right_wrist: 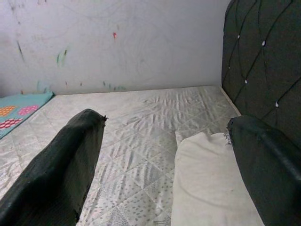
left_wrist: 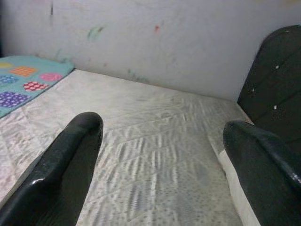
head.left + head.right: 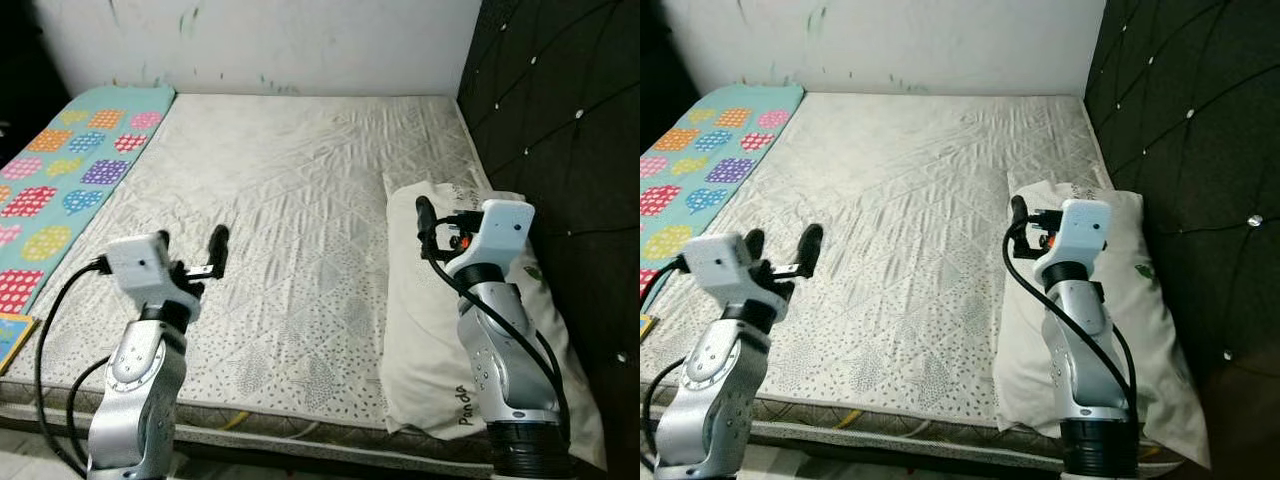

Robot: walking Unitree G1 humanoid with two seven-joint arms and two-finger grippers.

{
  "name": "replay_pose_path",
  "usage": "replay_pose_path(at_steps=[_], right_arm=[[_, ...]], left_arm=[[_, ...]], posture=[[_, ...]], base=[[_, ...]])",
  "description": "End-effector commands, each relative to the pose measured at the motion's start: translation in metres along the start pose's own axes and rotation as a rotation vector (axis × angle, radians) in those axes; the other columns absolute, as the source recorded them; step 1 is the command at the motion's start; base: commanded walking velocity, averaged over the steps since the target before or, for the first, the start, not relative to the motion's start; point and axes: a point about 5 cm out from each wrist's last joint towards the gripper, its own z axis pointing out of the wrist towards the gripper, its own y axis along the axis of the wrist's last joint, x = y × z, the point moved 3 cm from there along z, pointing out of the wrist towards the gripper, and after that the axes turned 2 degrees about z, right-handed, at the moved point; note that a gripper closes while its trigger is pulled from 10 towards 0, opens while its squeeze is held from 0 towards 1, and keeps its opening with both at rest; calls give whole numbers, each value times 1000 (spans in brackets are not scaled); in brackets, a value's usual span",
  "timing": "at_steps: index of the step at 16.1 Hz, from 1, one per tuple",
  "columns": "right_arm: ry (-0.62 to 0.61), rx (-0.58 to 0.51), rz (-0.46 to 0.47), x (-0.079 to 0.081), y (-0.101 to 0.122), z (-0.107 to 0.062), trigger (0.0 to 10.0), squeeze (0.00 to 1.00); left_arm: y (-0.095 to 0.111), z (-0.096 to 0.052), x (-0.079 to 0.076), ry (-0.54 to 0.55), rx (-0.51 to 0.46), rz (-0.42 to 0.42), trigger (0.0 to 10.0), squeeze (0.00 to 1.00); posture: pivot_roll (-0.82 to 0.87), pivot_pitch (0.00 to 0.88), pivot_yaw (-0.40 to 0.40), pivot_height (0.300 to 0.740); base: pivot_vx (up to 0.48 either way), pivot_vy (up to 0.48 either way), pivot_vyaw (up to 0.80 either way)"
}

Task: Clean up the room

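I see bare quilted mattress point(image 3: 300, 220) ahead. White pillow point(image 3: 425, 330) lies on mattress's right side, against dark tufted headboard point(image 3: 560, 130). Patterned teal blanket point(image 3: 70, 170) along mattress's left edge. Left gripper point(image 3: 200, 255) hovers over mattress's near left part, fingers spread, holding nothing. Right gripper point(image 3: 432, 228) over pillow, fingers spread, empty. Marked white wall point(image 3: 280, 40) beyond mattress.

A bare quilted white mattress point(image 3: 290, 230) lies against the marked wall, its surface faintly creased. A white pillow point(image 3: 425, 330), lettered "Panda" near its front edge, lies lengthwise along the mattress's right side beside the dark tufted headboard point(image 3: 560, 130). A turquoise blanket point(image 3: 65, 170) with colourful speech-bubble shapes lies flat along the left edge.
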Motion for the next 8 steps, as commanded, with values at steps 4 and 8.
replay_pose_path(at_steps=[4,8], right_arm=[[-66,161,-15,-9,-30,-13,10000,0],[-3,136,-189,-7,-27,-13,10000,0]], left_arm=[[-2,-5,0,18,8,8,10000,0],[-4,1,-5,-1,19,-7,10000,0]], posture=[[-38,0,39,740],[-46,0,30,740]], base=[[0,0,0],[0,0,0]])
